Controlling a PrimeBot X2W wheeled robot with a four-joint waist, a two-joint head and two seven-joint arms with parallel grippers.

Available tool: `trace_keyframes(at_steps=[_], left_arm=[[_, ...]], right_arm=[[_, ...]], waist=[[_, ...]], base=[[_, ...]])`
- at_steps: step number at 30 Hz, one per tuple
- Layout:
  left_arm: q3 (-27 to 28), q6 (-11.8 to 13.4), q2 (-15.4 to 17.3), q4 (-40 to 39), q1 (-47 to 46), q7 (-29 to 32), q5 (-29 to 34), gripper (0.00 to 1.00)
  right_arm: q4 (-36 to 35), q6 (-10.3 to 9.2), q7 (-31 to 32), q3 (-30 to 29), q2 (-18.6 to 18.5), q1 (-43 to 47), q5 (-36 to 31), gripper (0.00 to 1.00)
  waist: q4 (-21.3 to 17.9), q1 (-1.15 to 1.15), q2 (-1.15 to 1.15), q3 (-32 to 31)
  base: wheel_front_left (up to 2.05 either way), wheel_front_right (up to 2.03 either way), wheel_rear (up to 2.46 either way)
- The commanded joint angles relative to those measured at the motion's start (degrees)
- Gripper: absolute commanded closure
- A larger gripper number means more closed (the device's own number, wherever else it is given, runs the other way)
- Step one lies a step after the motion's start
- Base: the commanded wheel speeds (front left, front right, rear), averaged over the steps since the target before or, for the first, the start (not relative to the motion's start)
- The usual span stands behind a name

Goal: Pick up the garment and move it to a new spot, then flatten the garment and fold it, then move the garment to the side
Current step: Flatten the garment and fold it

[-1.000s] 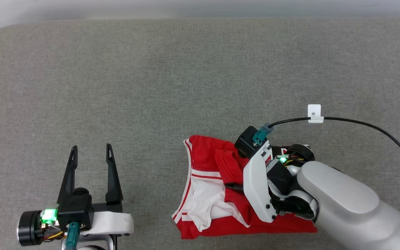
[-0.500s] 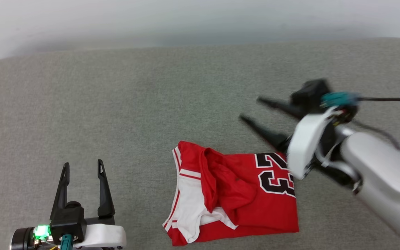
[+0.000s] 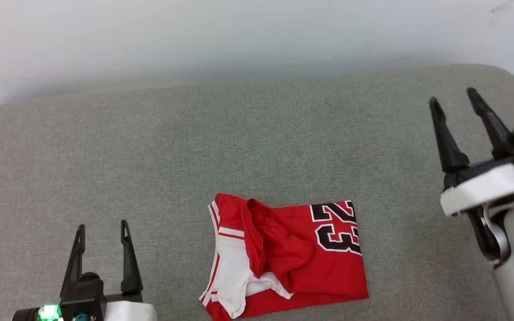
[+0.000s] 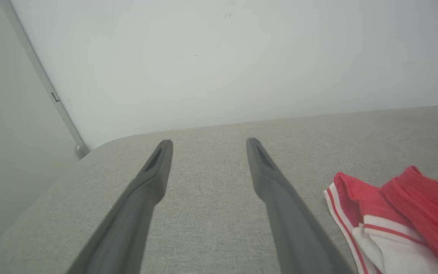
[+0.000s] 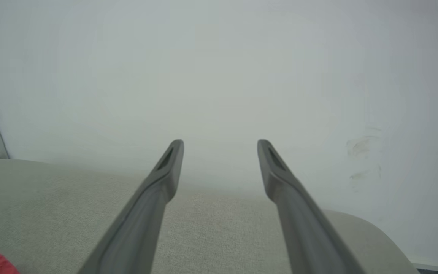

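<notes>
While both arms hung clear of the cloth, the left gripper [image 3: 102, 225] sat at the lower left of the head view. Its two dark fingers were spread apart with nothing between them, tips pointing toward the wall [image 3: 239, 40]. A green light [image 3: 49, 312] glowed at its wrist. The right gripper [image 3: 452, 96] was at the right edge, fingers likewise spread and empty, held above the grey fabric surface [image 3: 172, 147]. In its own wrist view the tips stood against the pale wall.

Between the two arms, toward the near edge, lay the shirt [image 3: 301, 263], folded into a rough rectangle. It was flat on the surface and well apart from both grippers. The red body was on top, with a bunched red fold down the middle. A white sleeve [image 3: 232, 263] with red-white striped trim was on its left side. Writing that could be read: the number "23" [image 3: 337, 227], black with white outline, at the shirt's upper right corner, turned sideways. The left wrist view caught the shirt's striped edge to the right of the fingers.
</notes>
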Motion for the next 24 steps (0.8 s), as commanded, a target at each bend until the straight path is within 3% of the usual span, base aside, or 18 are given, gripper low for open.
trace_keyframes(at_steps=[1,6,10,18,24], left_arm=[[0.07,-0.07,-0.12,-0.13,0.25,-0.13,-0.13,0.00],[0.34,-0.57,-0.33,0.13,0.44,-0.13,-0.29,0.00],[0.33,-1.01,-0.58,0.41,0.53,-0.13,-0.29,0.00],[0.58,-2.57,-1.11,0.47,1.83,-0.13,-0.91,0.00],[1.00,-3.05,-1.55,0.81,2.55,-0.13,-0.67,0.00]], right_arm=[[-1.52,-0.02,-0.26,-1.22,0.79,1.60,-1.23,0.00],[-12.70,-0.03,-0.22,-9.76,7.05,12.61,-8.02,0.00],[-16.92,-0.02,-0.21,-12.87,11.06,19.98,-9.35,0.00],[-18.05,-0.02,-0.23,-12.05,14.44,28.60,-9.38,0.00],[-18.48,-0.02,-0.23,-11.80,15.22,30.00,-9.71,0.00]], waist=[[0.05,0.00,0.00,-0.12],[0.38,0.00,0.00,-0.46],[0.85,0.00,0.00,-0.85],[0.94,0.00,0.00,-2.06],[0.74,0.00,0.00,-2.65]], base=[[0.00,0.00,0.00],[0.00,0.00,0.00],[0.00,0.00,0.00],[0.00,0.00,0.00],[0.00,0.00,0.00]])
